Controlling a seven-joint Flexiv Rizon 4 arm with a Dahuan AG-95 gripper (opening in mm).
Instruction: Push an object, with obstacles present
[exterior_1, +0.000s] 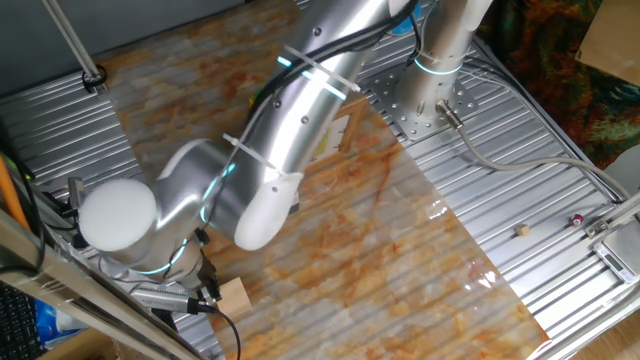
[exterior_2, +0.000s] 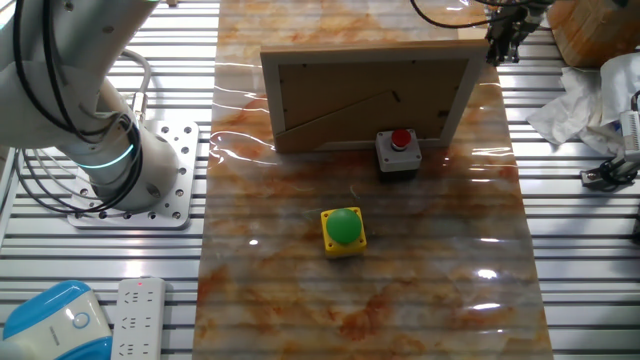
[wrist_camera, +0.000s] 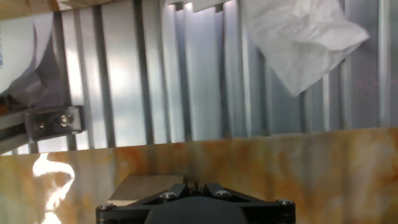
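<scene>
The object, a small light-tan wooden cube (exterior_1: 233, 297), sits at the near-left corner of the marbled mat. My gripper (exterior_1: 207, 288) is low beside it, touching or nearly touching its left side. In the hand view the shut fingertips (wrist_camera: 193, 185) stand right beside the cube's top face (wrist_camera: 142, 186). The other fixed view shows the gripper (exterior_2: 503, 40) beyond the far right end of the wooden-framed panel (exterior_2: 370, 95); the cube is partly hidden there. The grey box with red button (exterior_2: 398, 152) stands in front of the panel. The yellow box with green button (exterior_2: 344, 230) is mid-mat.
The marbled mat (exterior_2: 360, 300) lies on a slatted metal table (exterior_1: 540, 220). Crumpled white paper (wrist_camera: 298, 43) lies just beyond the mat's edge ahead of the hand. A metal bracket (wrist_camera: 53, 122) is to the left. The arm base (exterior_2: 140, 170) and a power strip (exterior_2: 140, 320) flank the mat.
</scene>
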